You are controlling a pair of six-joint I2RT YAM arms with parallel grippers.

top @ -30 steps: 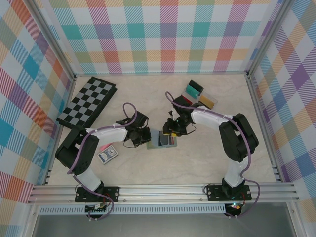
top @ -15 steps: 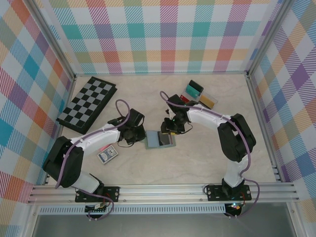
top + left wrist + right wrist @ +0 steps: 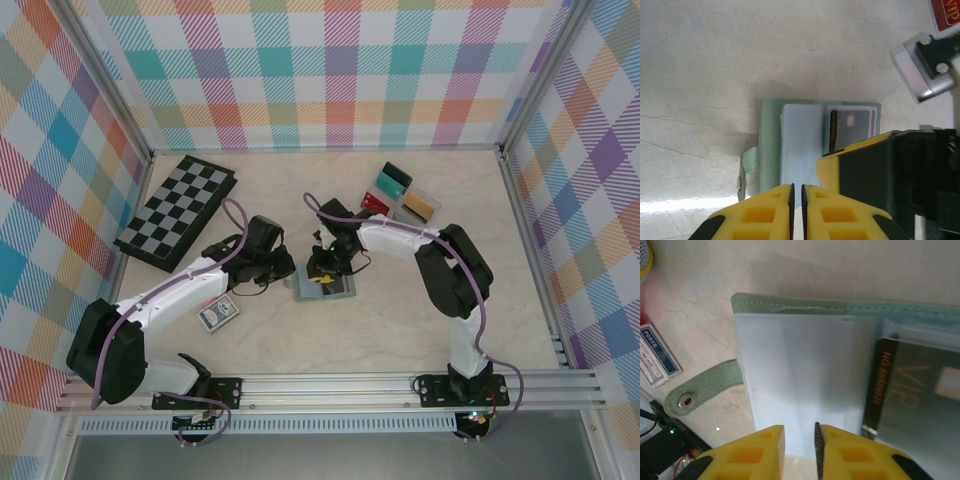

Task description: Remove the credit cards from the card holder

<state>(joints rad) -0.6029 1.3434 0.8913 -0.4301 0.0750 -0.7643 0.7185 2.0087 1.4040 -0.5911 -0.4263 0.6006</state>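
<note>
Left pincer (image 3: pixel 796 187) and right pincer (image 3: pixel 799 430), each nearly closed to a slit, are hovering, the left beside the left edge and the right over the middle of the open card holder (image 3: pixel 769 140), which is lying flat mid-tabletop (image 3: pixel 400 300). The right wrist view is revealing a dark card (image 3: pixel 920 390) lettered VIP in its sleeve. Overhead, loose cards (image 3: pixel 392 181) are lying beyond.

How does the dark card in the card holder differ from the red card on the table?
Colour: the dark card is near-black, the red card bright red. State: the dark card sits in a clear sleeve of the open card holder; the red card lies loose on the table. Both appear to read VIP.
</note>
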